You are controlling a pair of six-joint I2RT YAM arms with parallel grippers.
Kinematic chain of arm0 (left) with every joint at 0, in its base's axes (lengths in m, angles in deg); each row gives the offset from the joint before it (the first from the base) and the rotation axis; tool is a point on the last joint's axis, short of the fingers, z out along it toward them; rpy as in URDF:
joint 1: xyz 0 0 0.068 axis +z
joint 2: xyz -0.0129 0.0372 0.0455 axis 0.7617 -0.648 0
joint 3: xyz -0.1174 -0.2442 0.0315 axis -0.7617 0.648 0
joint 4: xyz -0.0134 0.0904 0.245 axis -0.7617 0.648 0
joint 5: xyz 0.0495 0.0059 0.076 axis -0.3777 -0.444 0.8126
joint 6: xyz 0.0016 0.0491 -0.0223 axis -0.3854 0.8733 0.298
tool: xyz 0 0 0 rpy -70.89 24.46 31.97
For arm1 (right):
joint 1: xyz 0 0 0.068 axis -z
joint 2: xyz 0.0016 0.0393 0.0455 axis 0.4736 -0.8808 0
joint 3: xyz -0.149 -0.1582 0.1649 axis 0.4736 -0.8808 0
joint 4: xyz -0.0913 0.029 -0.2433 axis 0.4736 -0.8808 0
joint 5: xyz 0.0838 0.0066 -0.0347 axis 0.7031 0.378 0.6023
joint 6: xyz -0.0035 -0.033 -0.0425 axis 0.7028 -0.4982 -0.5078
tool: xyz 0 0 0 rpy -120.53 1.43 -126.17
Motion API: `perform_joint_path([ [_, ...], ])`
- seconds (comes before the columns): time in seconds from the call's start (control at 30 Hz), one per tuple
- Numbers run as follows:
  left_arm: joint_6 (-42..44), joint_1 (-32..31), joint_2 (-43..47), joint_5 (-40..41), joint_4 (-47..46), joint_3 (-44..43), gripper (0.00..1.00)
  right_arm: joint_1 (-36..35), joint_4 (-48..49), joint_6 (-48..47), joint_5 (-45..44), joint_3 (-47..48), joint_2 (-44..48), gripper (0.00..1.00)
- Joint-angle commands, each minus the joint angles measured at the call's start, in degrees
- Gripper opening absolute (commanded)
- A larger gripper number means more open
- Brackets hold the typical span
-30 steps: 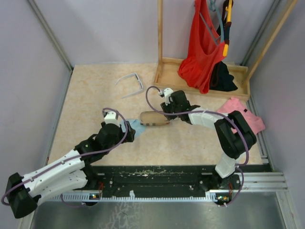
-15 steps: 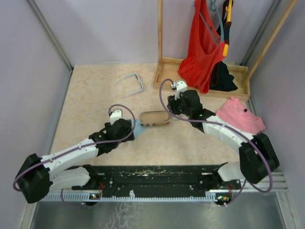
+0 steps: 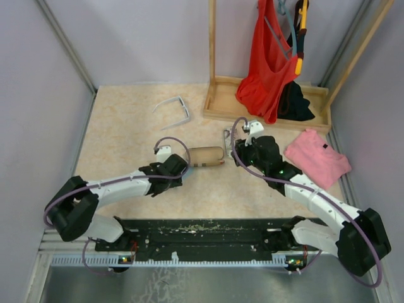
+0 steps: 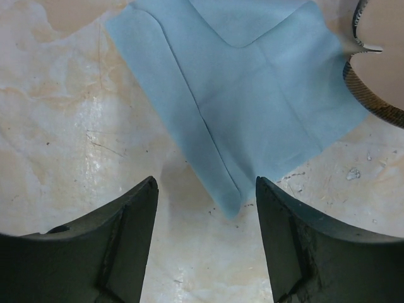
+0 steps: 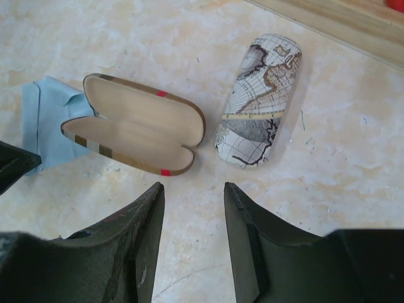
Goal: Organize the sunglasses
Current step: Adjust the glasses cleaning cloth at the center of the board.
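- White sunglasses (image 3: 172,110) lie unfolded at the far left of the table (image 3: 120,139), well apart from both grippers. Neither wrist view catches them.
- Left gripper (image 4: 205,189): jaws spread, pinching nothing. A corner of the blue cloth (image 4: 252,82) lies flat between the fingertips.
- Left arm is stretched low toward table centre, wrist just beside the open striped case (image 3: 206,156).
- Right gripper (image 5: 192,196): jaws apart and empty, on the near side of the open case and the map-print case (image 5: 259,101), which lie just beside each other.
- Right arm reaches in from the right, elbow bent.
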Motion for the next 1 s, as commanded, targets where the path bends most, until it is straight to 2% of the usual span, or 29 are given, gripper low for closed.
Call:
perform_joint_path([
  [0.0,-2.5,0.2,-2.9,1.0,1.1,-2.4,0.67,-0.2,-0.1,0.8,-0.5,-0.5,3.3,0.43],
  [0.17,-4.0,0.0,-5.3,-0.5,2.7,-3.5,0.60,-0.3,-1.1,-0.1,-0.4,-0.8,4.4,0.43],
  [0.37,-5.4,-0.9,-7.8,-1.8,3.1,-3.8,0.46,-0.3,-1.4,0.5,0.1,-1.1,5.9,0.43],
  [0.53,-7.0,-1.6,-8.1,-1.5,3.9,-3.2,0.27,-0.3,-2.0,1.2,0.5,-1.3,7.0,0.43],
  [0.63,-7.9,-1.6,-6.1,-0.9,5.4,-1.8,0.12,-0.3,-2.5,2.3,0.9,-1.6,8.0,0.42],
  [0.73,-8.8,-1.6,-2.6,-0.6,7.0,0.9,0.01,-0.3,-3.0,3.9,0.9,-2.0,9.2,0.42],
  [0.87,-10.4,-1.8,2.8,-2.0,8.9,3.7,0.00,-0.3,-3.9,6.8,1.1,-2.4,10.2,0.40],
  [0.97,-13.6,-4.3,6.5,-4.6,9.5,5.2,0.00,-0.3,-4.9,8.6,1.3,-2.5,10.4,0.39],
])
